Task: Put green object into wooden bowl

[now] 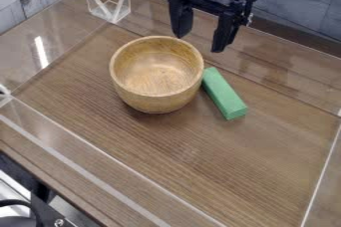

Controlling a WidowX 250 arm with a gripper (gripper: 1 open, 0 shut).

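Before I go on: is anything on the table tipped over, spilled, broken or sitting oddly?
Nothing stands out. The round tan wooden bowl sits upright and empty, the small bright green rectangular block lies flat just beside it, and the black gripper hangs open above them, holding nothing.

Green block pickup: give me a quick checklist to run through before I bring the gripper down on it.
1. Gripper open: ok. The black gripper has its fingers spread with nothing between them.
2. Target exposed: ok. The small bright green rectangular block lies flat on the wooden table, nothing on top of it.
3. Gripper lined up over block: not ok. It hangs above and behind the block, closer to the bowl's far rim.
4. Room beside block: cannot tell. The block lies right next to the round light tan wooden bowl; whether they touch is unclear.
5. Bowl ready: ok. Upright and empty.
6. Clear plastic stand: ok, far away in the back corner.
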